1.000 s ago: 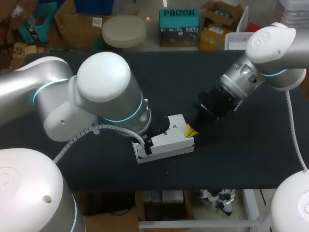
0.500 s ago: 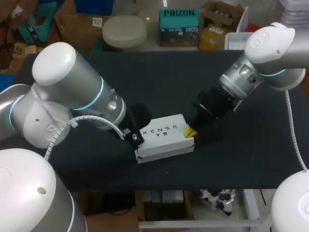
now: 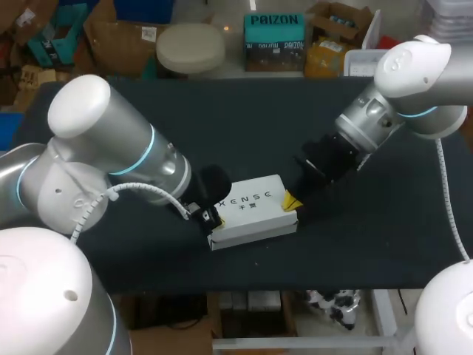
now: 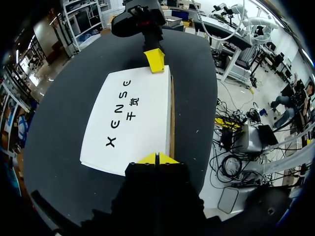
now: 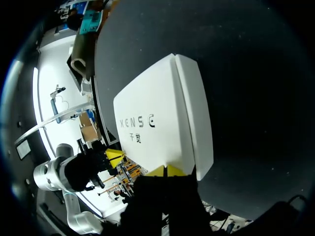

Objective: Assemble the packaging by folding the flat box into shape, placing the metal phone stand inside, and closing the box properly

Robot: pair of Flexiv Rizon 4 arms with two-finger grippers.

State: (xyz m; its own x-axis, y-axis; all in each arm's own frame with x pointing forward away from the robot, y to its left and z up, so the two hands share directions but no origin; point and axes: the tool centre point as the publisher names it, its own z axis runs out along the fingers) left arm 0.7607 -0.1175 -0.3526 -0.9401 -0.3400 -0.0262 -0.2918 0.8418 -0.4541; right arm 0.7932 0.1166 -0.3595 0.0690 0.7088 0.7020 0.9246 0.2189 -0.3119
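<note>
A closed white box [image 3: 255, 209] with black lettering on its lid lies flat on the dark table [image 3: 384, 229]. My left gripper [image 3: 210, 218] is shut, and its yellow tips touch the box's left end. My right gripper [image 3: 291, 200] is also shut, with its tips against the box's right end. In the left wrist view the box [image 4: 129, 120] stretches ahead of my joined tips [image 4: 156, 158], and the other gripper [image 4: 155, 59] sits at its far end. In the right wrist view the box [image 5: 157, 123] lies ahead of my tips [image 5: 166, 170]. The metal phone stand is not visible.
The table's front edge [image 3: 295, 285] runs close in front of the box. My left arm's big elbow [image 3: 111, 148] hangs over the table's left half. Bare dark surface lies behind the box and to its right.
My left arm has swung back to the left, uncovering the box's lid. Its gripper has closed and now sits at the box's left end. The right arm and the box have kept still.
</note>
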